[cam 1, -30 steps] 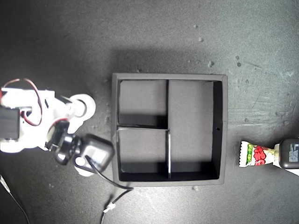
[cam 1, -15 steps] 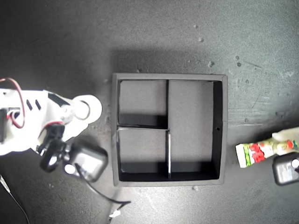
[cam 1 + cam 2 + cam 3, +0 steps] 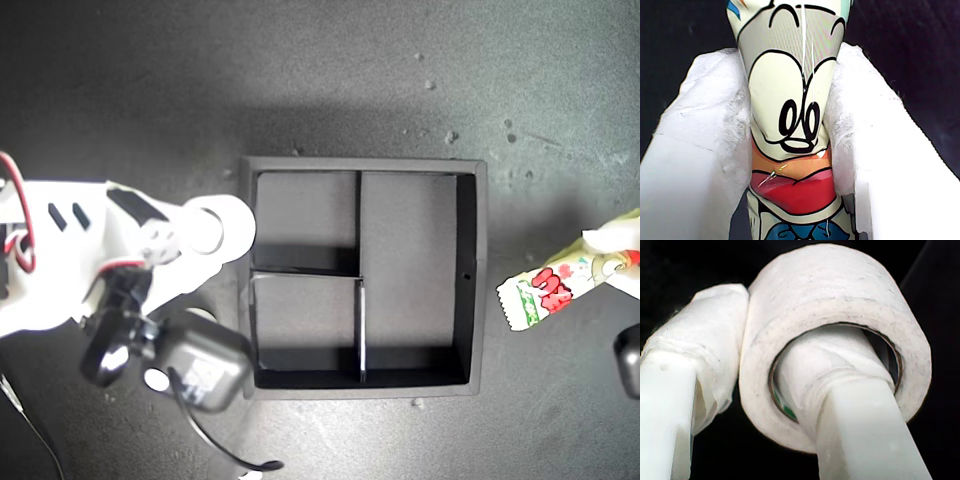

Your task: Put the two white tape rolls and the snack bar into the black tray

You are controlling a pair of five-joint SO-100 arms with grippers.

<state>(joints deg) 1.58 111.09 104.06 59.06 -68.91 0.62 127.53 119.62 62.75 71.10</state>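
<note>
Snack bar (image 3: 792,120) pinched in 1st tool (image 3: 790,150); tape roll (image 3: 835,340) wall clamped in 2nd tool (image 3: 790,385).

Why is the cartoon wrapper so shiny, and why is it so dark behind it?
First wrist view: light glints off the glossy snack bar in thin streaks; the background is black. Exterior view: the black tray casts a soft shadow above itself.

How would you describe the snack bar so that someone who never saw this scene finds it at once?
Start at the black tray, the large square box in the middle of the exterior view. Look past its wall toward the exterior view's right edge: the snack bar is there, tilted, held in my first gripper. It is the only colourful thing, a long packet with red and green cartoon print.
</note>
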